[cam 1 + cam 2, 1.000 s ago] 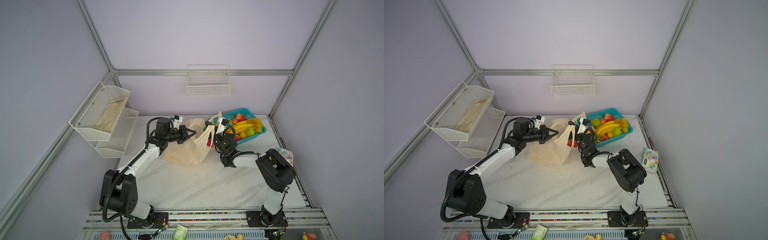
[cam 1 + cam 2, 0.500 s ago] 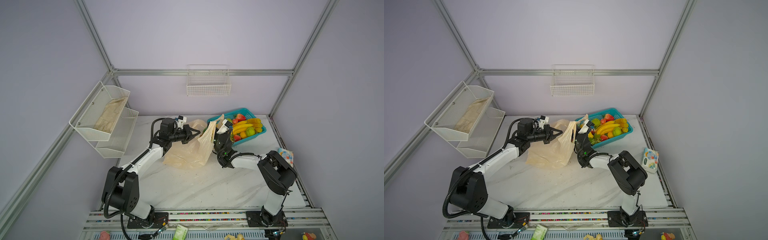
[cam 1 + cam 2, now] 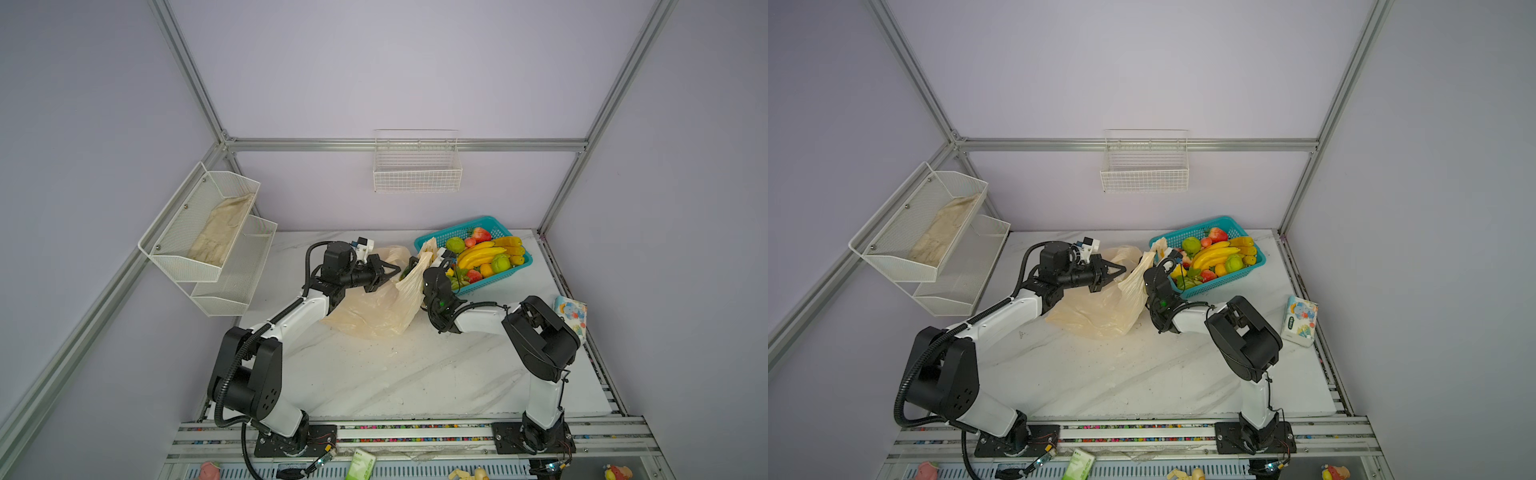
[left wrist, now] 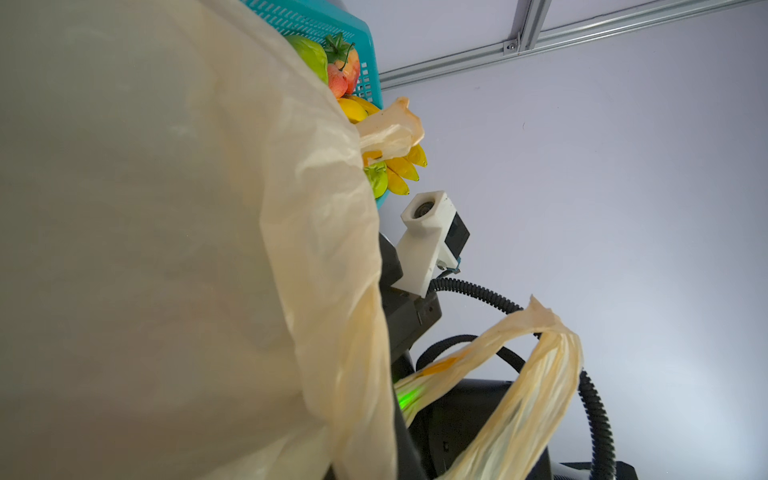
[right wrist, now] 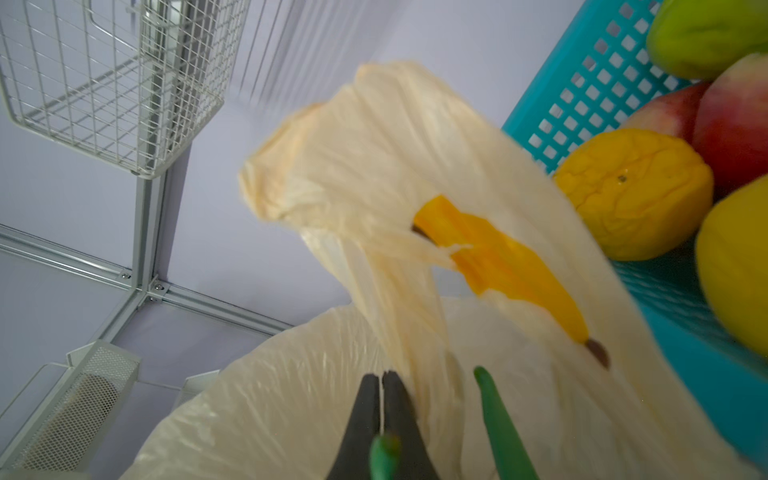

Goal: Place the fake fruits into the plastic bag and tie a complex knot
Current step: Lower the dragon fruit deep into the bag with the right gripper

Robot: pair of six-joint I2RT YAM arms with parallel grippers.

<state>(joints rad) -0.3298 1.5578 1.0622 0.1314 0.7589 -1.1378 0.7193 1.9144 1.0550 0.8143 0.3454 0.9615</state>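
Banana print (image 5: 498, 266) on plastic bag (image 5: 365, 137); tissue pack (image 3: 1300, 320) label illegible.

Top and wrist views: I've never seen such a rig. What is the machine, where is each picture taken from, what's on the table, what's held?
Two robot arms stand at the near edge of the table, each ending in a two-finger gripper. The two wide pictures come from one camera pair overhead; the two close-ups come from cameras on the arms' wrists. On the table sit a cream plastic bag, a teal basket of fake fruits and a tissue pack. The left gripper and right gripper are both shut, each pinching the bag's top, holding it up.
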